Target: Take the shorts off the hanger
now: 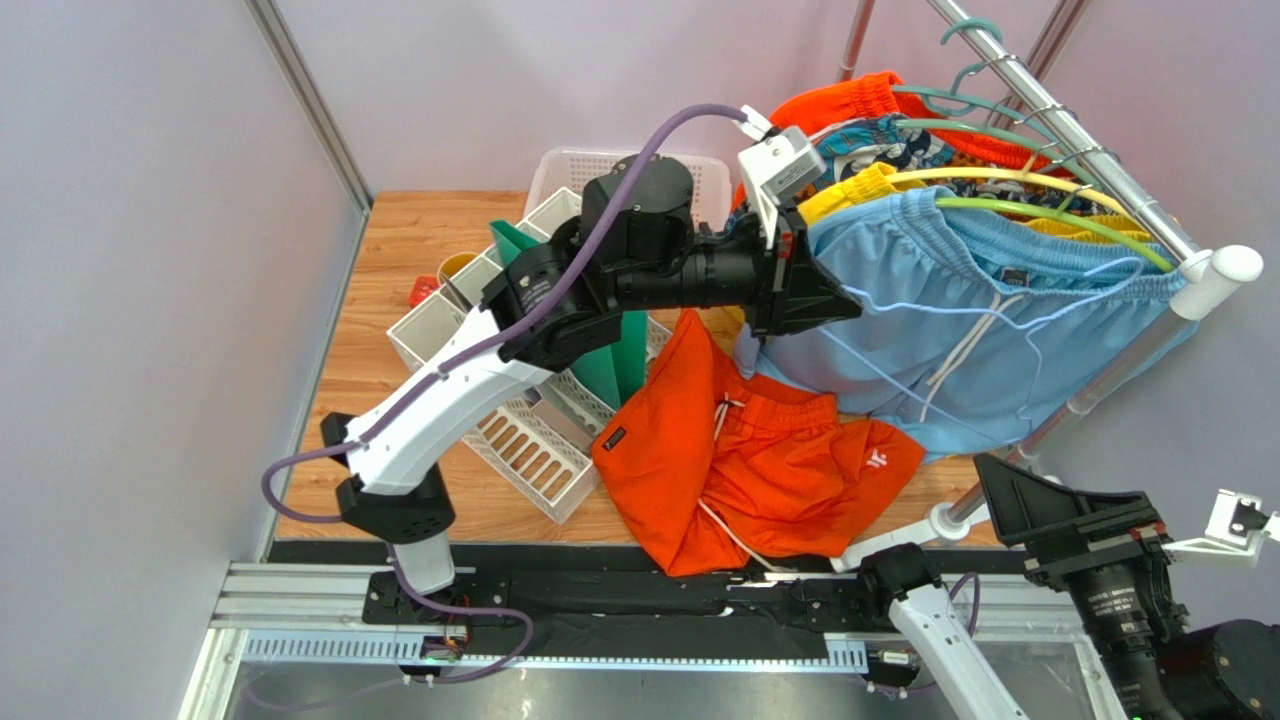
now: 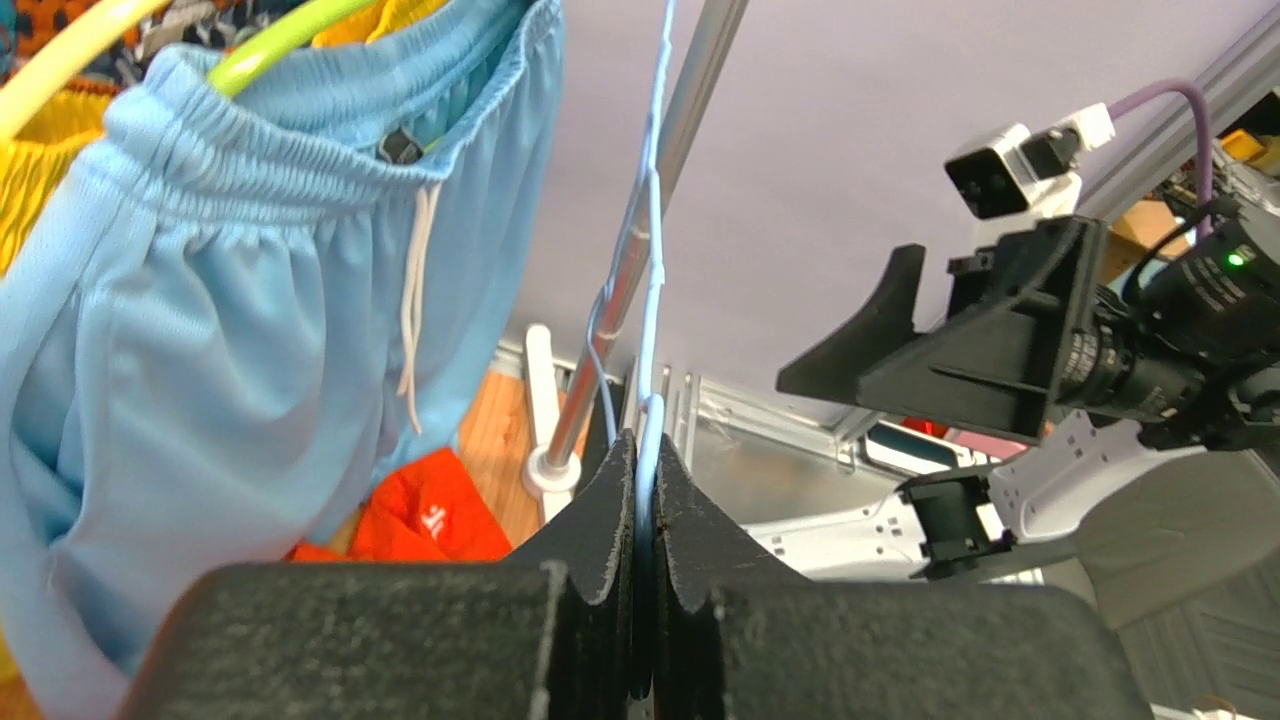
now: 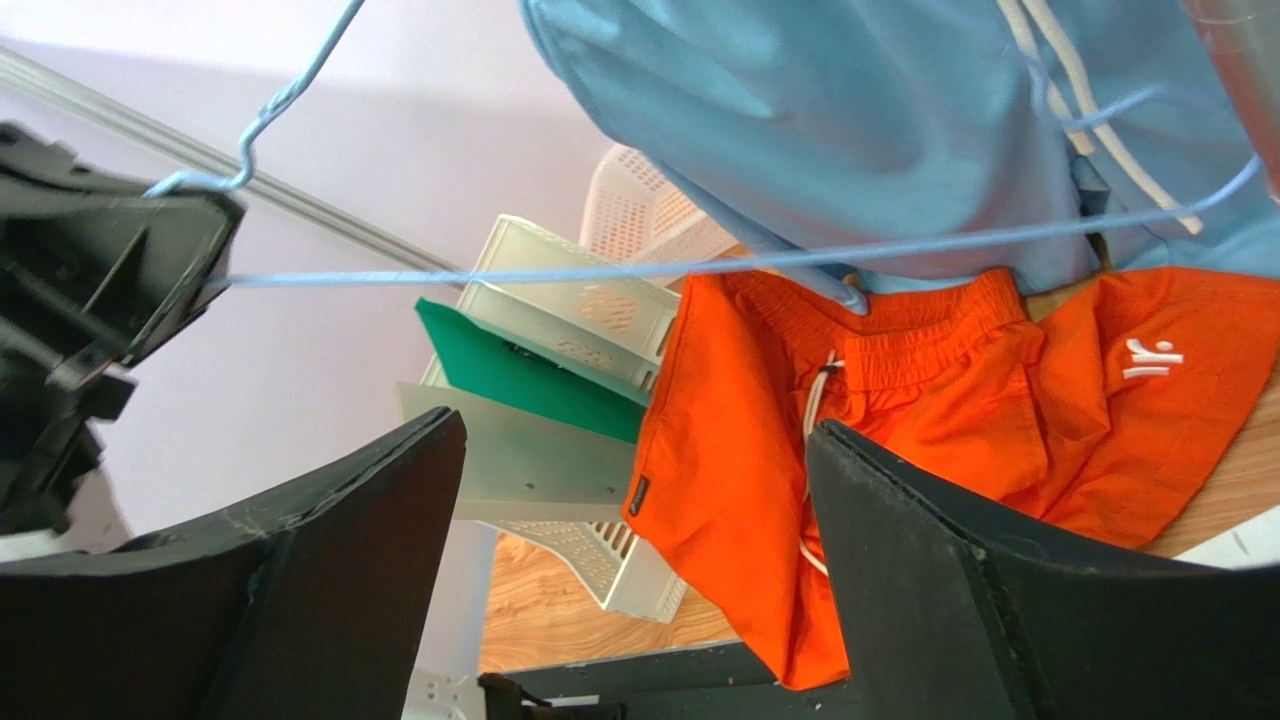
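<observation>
Left hand (image 2: 646, 458): pinched fully shut on one shoulder end of the light blue hanger (image 2: 649, 270), away from the hook. So thin a wire can only be held with no gap left between the fingers.
Light blue hanger: held out to the side of the rail (image 1: 1082, 143), with its wire stretched across the front of the light blue shorts (image 1: 962, 285). It appears bare, though the far end is not clearly seen.
Light blue shorts: hung by the elastic waist from a green hanger (image 1: 1052, 218) on the rail, with the white drawstring (image 2: 409, 300) dangling. This pair is not yet removed.
Orange shorts (image 1: 751, 465): laid crumpled on the counter (image 1: 436, 240) under the rack, touching the white trays (image 1: 519, 435), with no hanger in them. This pair is judged finished.
Right hand (image 3: 634, 428): spread wide and empty, held well above the counter and pointed about level toward the light blue shorts. It is judged to be placed there so that cloth can be taken.
Progress: about half is judged done.
Next move: the held hanger would probably need to be put aside, then the waistband eased off the green hanger's ends.
Risk: the drawstring could be snagged on the wire.
</observation>
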{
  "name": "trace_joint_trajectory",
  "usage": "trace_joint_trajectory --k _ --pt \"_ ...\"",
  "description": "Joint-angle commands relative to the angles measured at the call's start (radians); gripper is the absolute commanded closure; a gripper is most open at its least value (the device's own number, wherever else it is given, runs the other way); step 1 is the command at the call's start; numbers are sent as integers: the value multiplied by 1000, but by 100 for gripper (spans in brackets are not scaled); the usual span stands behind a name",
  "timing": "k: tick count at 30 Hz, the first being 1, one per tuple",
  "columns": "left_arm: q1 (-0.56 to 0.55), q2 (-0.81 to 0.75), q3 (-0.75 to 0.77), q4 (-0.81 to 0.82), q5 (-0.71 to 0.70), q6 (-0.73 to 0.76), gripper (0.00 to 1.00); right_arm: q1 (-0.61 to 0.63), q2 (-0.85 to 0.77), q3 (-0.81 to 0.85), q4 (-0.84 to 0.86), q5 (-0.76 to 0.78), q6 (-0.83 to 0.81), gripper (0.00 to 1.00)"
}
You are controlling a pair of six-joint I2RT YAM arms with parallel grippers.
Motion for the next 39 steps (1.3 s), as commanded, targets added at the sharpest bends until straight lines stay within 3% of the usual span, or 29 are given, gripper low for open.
trace_joint_trajectory --k 1,10,17,28,31,39 --pt "11 93 128 54 36 22 100 2 13 67 -51 -50 2 11" --pt "34 162 95 252 105 -81 100 2 34 139 -74 -91 -13 14" --pt "33 211 96 364 73 -131 100 2 46 198 -104 -71 -34 14" --pt "29 303 199 499 73 -207 100 4 37 181 -107 -71 -31 14" --pt "31 274 179 503 79 -190 100 4 37 173 -107 -68 -33 14" --pt "25 131 -48 551 61 -153 100 7 17 124 -94 -39 -37 14"
